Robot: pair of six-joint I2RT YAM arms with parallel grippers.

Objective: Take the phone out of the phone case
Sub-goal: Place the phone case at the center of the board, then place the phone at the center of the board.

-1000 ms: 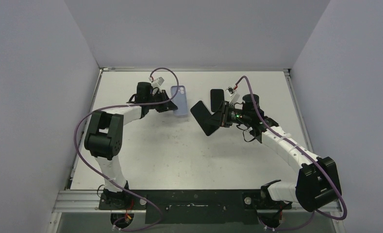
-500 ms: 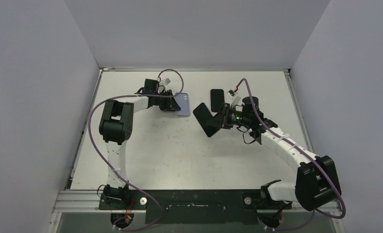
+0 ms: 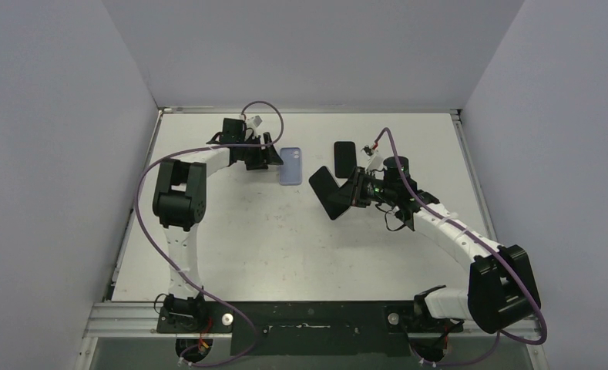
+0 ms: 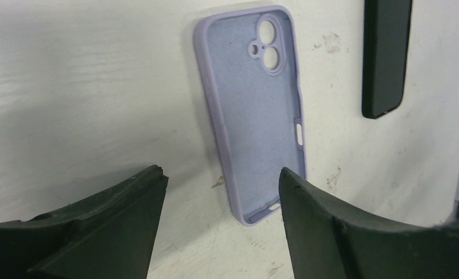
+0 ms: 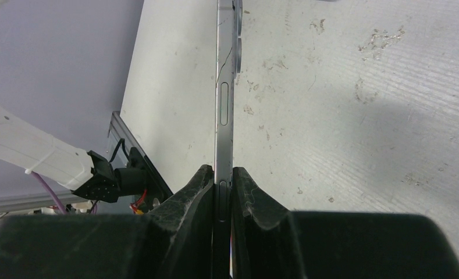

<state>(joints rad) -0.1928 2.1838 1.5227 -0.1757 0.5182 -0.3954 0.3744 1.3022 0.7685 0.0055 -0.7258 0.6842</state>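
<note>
- L gripper point(image 3: 270, 157) point(image 4: 221, 177): jaws well apart, nothing gripped. It sits just beside the case's left edge.
- Case point(image 3: 290, 166) point(image 4: 256, 116): lilac, flat on table point(image 3: 285, 247), inner side up, no phone in it. Camera holes at far end.
- R gripper point(image 3: 354, 191) point(image 5: 223, 174): jaws closed tight on phone point(image 3: 329, 193) point(image 5: 224, 104), pinching its flat faces. Wrist cam shows phone edge-on.
- Phone: dark, tilted, right of case and well apart from it.
- Black flat item point(image 3: 344, 158) point(image 4: 387, 58): lies on table between case and R gripper. Phone or case, can't tell.
</note>
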